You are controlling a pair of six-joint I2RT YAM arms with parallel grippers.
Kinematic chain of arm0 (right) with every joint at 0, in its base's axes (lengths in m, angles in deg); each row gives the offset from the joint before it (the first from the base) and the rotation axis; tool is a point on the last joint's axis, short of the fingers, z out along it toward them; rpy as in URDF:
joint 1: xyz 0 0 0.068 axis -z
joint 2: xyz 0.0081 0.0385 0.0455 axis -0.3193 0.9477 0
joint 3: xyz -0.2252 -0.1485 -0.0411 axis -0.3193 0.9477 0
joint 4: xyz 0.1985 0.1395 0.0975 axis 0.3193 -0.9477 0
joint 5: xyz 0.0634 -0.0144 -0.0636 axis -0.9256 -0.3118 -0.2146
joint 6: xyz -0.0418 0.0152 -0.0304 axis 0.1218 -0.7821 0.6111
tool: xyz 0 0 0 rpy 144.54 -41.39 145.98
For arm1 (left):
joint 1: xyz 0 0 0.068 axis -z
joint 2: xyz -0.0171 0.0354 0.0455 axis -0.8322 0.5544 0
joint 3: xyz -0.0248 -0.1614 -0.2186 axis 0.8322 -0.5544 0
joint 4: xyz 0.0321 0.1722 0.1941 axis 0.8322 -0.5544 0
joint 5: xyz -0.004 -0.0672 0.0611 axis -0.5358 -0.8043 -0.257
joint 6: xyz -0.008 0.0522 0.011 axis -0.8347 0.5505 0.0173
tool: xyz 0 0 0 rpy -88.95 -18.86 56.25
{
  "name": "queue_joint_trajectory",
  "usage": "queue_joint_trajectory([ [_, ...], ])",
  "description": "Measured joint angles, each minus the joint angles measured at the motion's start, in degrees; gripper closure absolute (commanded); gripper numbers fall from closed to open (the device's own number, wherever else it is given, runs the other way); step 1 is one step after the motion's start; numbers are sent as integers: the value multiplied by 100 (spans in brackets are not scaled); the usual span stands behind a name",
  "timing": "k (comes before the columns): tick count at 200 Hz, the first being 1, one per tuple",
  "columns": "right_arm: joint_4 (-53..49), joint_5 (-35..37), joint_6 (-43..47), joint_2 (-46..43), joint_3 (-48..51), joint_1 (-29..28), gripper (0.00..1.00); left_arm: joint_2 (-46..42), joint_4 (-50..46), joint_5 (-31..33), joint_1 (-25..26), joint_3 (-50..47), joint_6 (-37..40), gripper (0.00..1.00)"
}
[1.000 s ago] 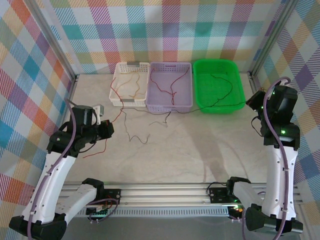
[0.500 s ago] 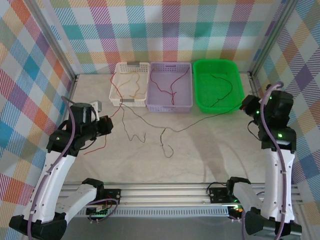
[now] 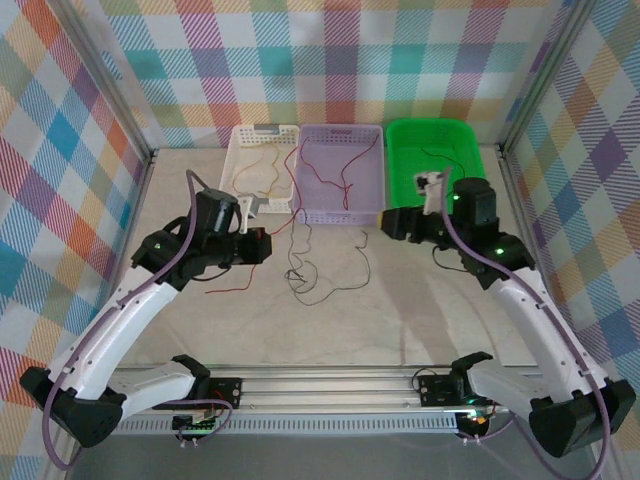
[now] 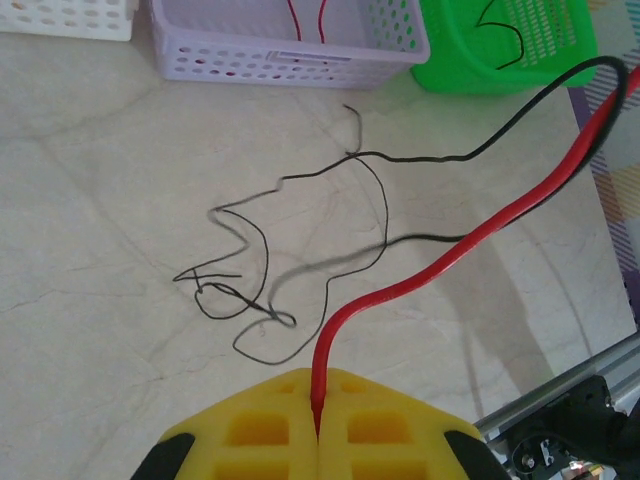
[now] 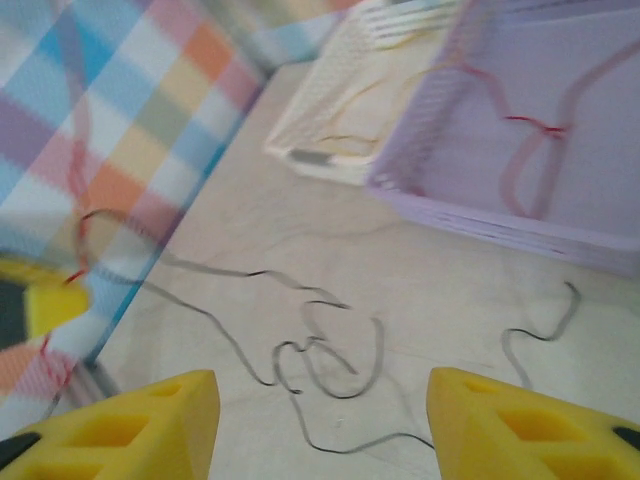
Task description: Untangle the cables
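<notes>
You're pinching the red cable (image 4: 470, 240) in the left gripper (image 4: 318, 428), with the black cable (image 4: 430, 159) lying knotted just ahead of it. The right gripper (image 5: 322, 412) is hovering spread above it; by tugging red you're risking cinching that knot.

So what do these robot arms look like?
The left arm and right arm are white with black joints. A lilac hose runs along each; small green lights glow on the right one. The fingers are yellow blocks with square hollows.
</notes>
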Motion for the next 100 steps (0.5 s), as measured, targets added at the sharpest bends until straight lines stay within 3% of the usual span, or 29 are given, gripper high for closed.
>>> queue_joint_trajectory([
  [43, 1235, -186, 42, 140, 713, -962, 37, 289, 197, 2, 72, 267, -138, 100],
  [100, 2610, 345, 44, 1145, 876, -2131, 39, 494, 297, 26, 345, 372, -251, 100],
])
